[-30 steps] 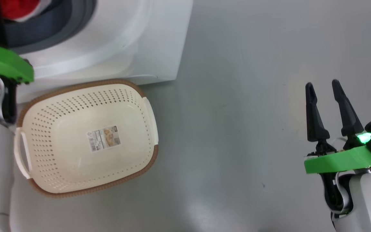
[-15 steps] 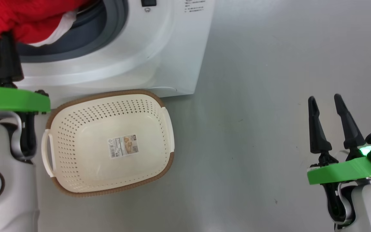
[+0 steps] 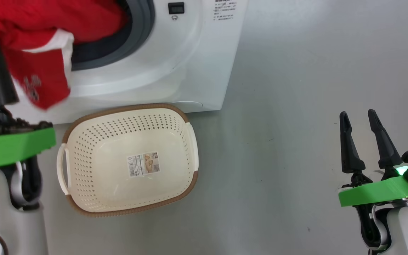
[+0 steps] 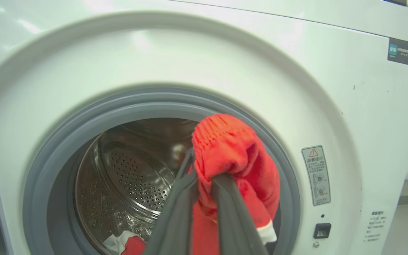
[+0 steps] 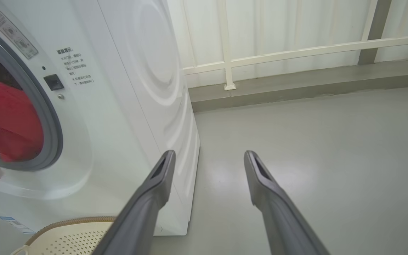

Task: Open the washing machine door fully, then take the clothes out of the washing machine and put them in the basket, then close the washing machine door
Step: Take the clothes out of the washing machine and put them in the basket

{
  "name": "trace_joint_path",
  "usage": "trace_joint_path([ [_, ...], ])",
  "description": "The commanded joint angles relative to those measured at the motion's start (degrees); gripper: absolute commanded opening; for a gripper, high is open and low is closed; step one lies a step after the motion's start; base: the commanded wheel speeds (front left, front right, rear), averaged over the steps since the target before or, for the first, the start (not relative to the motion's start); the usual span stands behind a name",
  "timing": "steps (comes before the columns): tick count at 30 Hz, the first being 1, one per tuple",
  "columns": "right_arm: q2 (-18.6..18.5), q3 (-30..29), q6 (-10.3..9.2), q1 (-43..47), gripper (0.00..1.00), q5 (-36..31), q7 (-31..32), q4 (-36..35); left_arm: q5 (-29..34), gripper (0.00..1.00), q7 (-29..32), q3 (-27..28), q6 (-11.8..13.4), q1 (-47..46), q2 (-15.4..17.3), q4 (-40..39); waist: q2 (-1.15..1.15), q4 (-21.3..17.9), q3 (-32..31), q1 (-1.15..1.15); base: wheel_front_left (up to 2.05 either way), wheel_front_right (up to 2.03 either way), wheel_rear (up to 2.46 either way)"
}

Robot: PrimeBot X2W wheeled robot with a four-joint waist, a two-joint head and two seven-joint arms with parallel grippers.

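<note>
At the upper left of the head view, a bright red soft fabric garment with white trim bands (image 3: 30,21) spills out of the round opening of a big white boxy front-loading washing machine (image 3: 190,63). Part of the garment lies against the grey rubber gasket (image 3: 143,28). A pointed flap of it hangs lower over the machine's white front, with a small pale printed mark on it and a white band along its upper edge.

In the left wrist view the left gripper (image 4: 205,177) has its two dark fingers pinched narrowly on a bunched fold of the garment. The fold stands up above the fingertips as a ribbed knit hump, with more red and a strip of white trim below. It sits in front of the right half of the opening. Behind it is the perforated steel drum (image 4: 129,170), and a small scrap of white and red shows at the drum's lower edge.

At the centre left of the head view, a small cream-white perforated plastic basket with a brown woven-look rim (image 3: 126,108) stands on the grey floor (image 3: 278,159) just in front of the machine. It has white handles at its two ends and a printed sticker (image 3: 143,164) on its bottom. The hanging flap ends up and to the left of the rim, clear of it.

At the lower right the right gripper (image 3: 357,114) holds nothing — its fingers are spread wide above bare floor, well apart from the basket and the machine.
</note>
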Motion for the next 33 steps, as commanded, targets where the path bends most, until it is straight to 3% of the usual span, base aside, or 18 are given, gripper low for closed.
trace_joint_path([
  [1,-0.4,1.3,0.37,1.0,1.00,-0.5,-0.4,-1.4,0.6,0.00,-0.3,0.9,-0.4,1.8,1.2,-2.6,0.00,0.0,0.1,0.00,0.00,0.00,0.00],
  [6,-0.3,1.4,0.37,0.9,1.00,-0.6,-0.4,-1.5,0.6,0.00,-0.3,-0.1,-0.4,4.2,1.0,-2.8,0.00,0.0,0.8,0.00,0.00,0.00,0.00],
  [14,-0.3,1.8,0.37,0.4,1.00,-0.4,-0.4,-1.6,-0.1,0.00,-0.3,-0.7,-0.4,7.6,0.3,3.6,0.00,-0.5,1.8,0.00,0.00,0.00,0.00],
  [33,-0.1,2.3,0.37,-2.9,1.00,-0.6,-0.4,-2.7,-0.5,0.00,-0.3,-6.5,-0.4,3.3,-0.4,32.1,0.00,-0.8,10.3,0.00,0.00,0.00,0.00],
])
